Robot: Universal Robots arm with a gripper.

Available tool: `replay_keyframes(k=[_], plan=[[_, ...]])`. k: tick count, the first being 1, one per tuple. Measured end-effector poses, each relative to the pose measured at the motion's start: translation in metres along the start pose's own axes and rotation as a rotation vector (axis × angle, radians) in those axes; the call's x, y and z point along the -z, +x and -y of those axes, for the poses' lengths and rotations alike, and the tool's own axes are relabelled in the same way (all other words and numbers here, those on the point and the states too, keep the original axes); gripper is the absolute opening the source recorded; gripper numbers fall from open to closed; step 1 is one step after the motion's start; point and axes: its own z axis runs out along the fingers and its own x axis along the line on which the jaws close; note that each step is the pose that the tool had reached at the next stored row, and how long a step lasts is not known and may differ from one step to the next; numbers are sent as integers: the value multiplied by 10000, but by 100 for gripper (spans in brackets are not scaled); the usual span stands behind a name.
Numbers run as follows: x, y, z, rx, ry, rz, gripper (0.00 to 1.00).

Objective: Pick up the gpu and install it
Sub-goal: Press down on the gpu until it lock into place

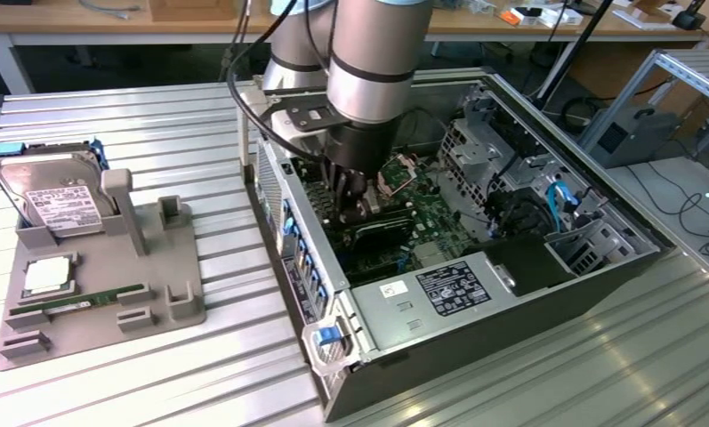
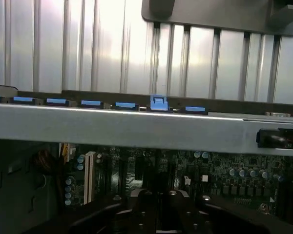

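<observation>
Ribbed metal table point(image 1: 152, 374), tool point(image 1: 357, 212) closed, deep inside computer case point(image 1: 639, 253)

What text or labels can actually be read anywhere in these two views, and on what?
No text is legible.
Hard drive: white label with print, too small to read.
Power supply: black label and a small white sticker, print too blurred to read.
Memory stick on the grey holder: no readable marking.
Motherboard in the wrist view: white markings, unreadable.
</observation>
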Motion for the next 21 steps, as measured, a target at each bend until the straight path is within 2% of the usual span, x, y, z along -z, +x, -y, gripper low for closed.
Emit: replay_keyframes(k=[2, 8, 12, 17, 18, 21], plan=[[-26, 3, 62, 2, -33, 2, 13], [-132, 2, 83, 2, -76, -5, 13], [-173, 1, 93, 2, -82, -2, 13], [-168, 0, 95, 2, -76, 7, 13], [-145, 1, 102, 4, -69, 26, 13], [-138, 9, 209, 2, -73, 35, 13]])
